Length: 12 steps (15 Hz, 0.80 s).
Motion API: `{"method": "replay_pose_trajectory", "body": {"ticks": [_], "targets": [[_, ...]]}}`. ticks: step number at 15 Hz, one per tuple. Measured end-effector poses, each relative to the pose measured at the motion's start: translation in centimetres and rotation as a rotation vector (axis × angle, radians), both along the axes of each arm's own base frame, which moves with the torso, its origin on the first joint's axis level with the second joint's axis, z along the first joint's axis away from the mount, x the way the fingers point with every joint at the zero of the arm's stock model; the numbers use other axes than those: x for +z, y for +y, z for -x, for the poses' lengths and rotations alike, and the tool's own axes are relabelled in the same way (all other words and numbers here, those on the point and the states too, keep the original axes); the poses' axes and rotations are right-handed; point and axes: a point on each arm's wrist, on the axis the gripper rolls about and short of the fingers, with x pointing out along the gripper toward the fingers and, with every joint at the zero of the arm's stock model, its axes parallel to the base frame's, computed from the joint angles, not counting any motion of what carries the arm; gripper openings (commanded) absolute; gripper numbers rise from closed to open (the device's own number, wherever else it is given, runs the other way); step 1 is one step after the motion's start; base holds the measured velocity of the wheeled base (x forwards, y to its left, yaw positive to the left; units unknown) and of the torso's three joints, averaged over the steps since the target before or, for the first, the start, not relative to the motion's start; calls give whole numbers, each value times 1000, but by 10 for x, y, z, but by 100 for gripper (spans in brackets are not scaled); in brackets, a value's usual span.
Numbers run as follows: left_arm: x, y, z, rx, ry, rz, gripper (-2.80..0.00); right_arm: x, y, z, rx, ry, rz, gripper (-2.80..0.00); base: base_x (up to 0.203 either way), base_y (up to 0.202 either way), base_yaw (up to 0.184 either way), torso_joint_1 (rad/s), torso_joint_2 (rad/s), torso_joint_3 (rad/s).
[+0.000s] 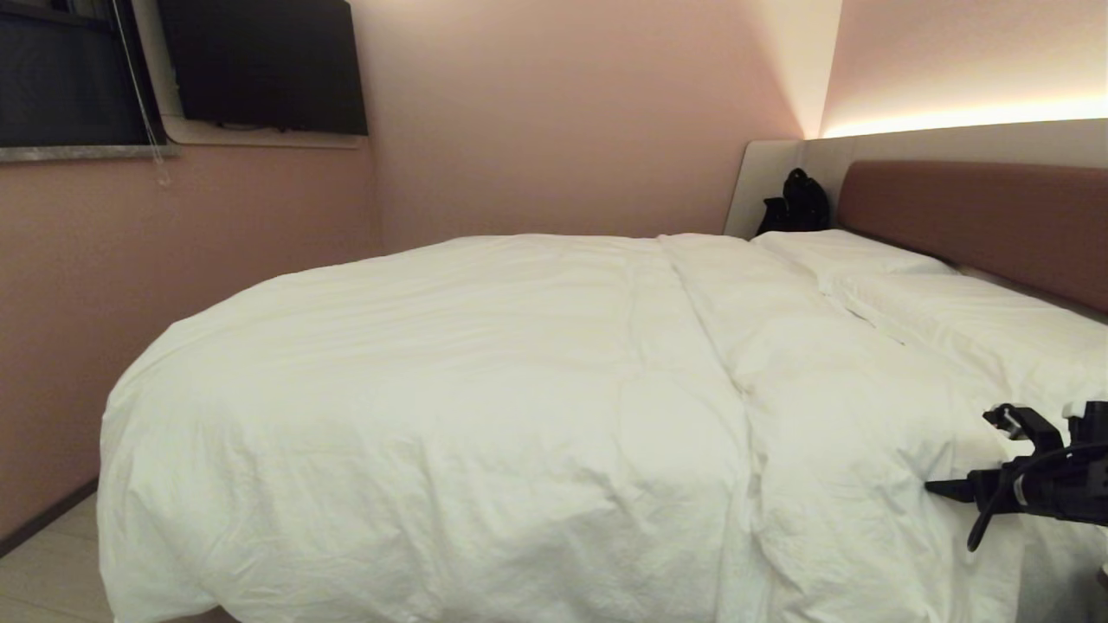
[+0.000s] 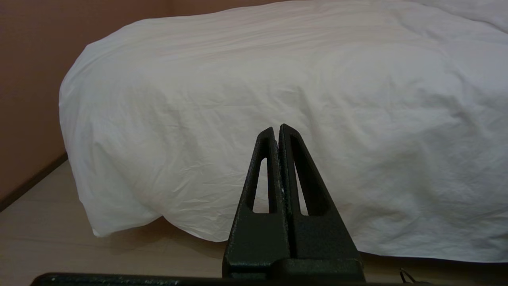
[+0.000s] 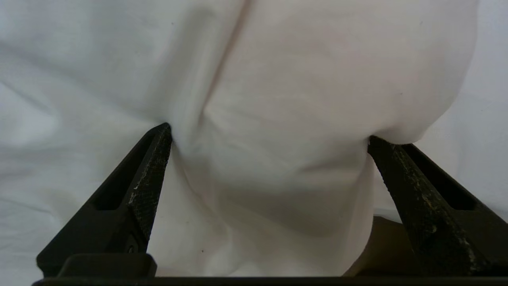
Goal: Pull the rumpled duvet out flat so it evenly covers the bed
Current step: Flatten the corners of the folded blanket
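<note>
A: The right gripper (image 3: 270, 137) is spread wide, with a puffy fold of the duvet (image 3: 301, 99) bulging between its two fingers (image 3: 152, 167). It isn't pinching yet; the cloth just touches the tips.

B: And the other one?

A: The left gripper (image 2: 278, 131) is clenched on nothing, hanging off the near side of the bed where the duvet drapes toward the floor (image 2: 47, 238).

B: So what could go wrong?

A: If the right one closes on only the cover's loose skin, I'd judge the cloth slips out once it pulls. A hard tug could also drag the whole duvet (image 1: 485, 381) sideways, baring the far edge of the bed (image 1: 978, 221) by the wall.

B: The pillows (image 1: 943, 303)?

A: They lie a little beyond that fold, so a pull might rumple them too.
</note>
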Motion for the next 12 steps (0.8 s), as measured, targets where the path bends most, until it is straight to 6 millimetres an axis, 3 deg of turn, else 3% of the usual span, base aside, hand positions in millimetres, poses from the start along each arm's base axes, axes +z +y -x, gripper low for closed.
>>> {"method": "replay_pose_trajectory", "body": {"ticks": [5,6,7,12], "targets": [[0,0,0,0,0,0,-280,-12,-1,-4,-11,32,16,0,0,0,0,0,0,0],[0,0,0,0,0,0,-280,-14,-1,-5,-10,39,18,-82,0,0,0,0,0,0],[0,0,0,0,0,0,-280,-16,-1,-6,-8,41,21,-280,0,0,0,0,0,0],[0,0,0,0,0,0,-280,-22,0,-7,-3,58,30,-280,0,0,0,0,0,0]]}}
